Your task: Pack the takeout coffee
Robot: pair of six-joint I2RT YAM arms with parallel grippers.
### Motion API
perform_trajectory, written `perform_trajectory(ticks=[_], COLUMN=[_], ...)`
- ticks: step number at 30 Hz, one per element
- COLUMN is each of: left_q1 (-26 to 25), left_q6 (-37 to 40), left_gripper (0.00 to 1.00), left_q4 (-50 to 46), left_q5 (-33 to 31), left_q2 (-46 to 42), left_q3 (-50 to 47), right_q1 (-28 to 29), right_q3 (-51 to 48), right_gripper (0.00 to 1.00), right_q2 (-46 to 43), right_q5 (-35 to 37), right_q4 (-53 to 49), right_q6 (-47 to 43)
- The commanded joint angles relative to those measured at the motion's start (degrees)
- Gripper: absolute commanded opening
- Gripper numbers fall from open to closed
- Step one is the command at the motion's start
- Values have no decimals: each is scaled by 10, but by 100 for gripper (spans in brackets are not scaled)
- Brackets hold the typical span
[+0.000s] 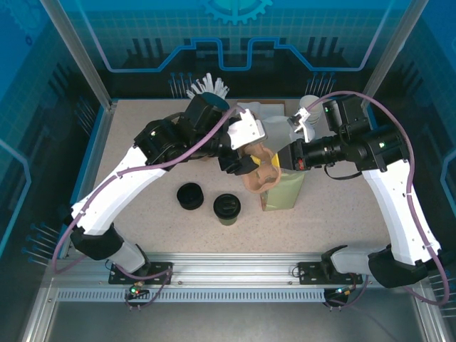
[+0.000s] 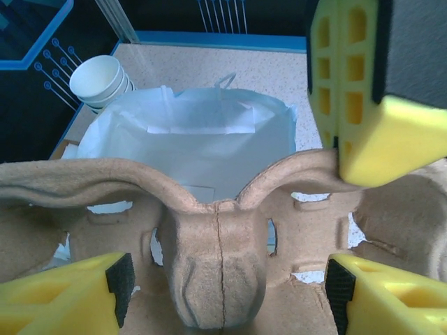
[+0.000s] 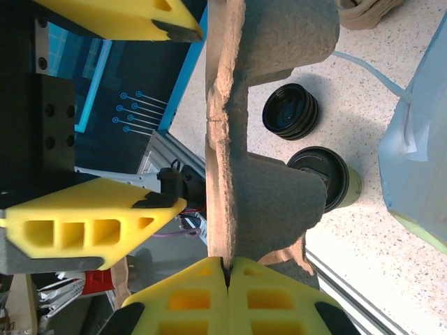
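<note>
Nothing packed as yet, by the look of it. Nearest the front edge of the speckled bench (image 1: 342, 221), roughly midway along it: small round paper cup with dull greenish-dark sides and black plastic lid (image 1: 226, 209), upright on the bare surface, outside the bag and touched by neither arm. Just beside it to the left, a low black round piece (image 1: 190, 196) with no cup body. Farther back and right of centre, an open pale paper bag (image 1: 283, 191), with a brown moulded-pulp cup carrier (image 1: 260, 169) held aloft at its mouth. Carrier's edge pinched tight between the right jaws; the left jaws spread wide to either side of its central hump, gripping nothing. Toward the far edge, a stack of white lidless paper cups (image 2: 98, 78). Judged remaining: carrier lowered in or set down, then the cup picked up, seated and bagged, which is nearly the whole job.
</note>
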Motion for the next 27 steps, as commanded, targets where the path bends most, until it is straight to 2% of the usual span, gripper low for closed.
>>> perform_trajectory(ticks=[1,10,17,23,27], left_q1=[-5,-5,-5,-5,-5], left_q6=[13,-5,-18,-21,-21], left_gripper=[74,67,66,69,63], left_q4=[-15,-15,-19,-4,3], left_q5=[-22,-13,-15,-15,-15], left_q2=[13,22,29,21,17], left_q3=[17,16,10,-12,-17], right_q1=[11,12,13,12,13], right_q3=[-5,-10,-9,-9,-9], right_gripper=[0,0,0,0,0], right_q2=[-4,-12,-19,-23,-24], right_q5=[-3,-3,0,2,2], right_q4=[5,11,12,11,11], right_q6=[3,4,2,1,2])
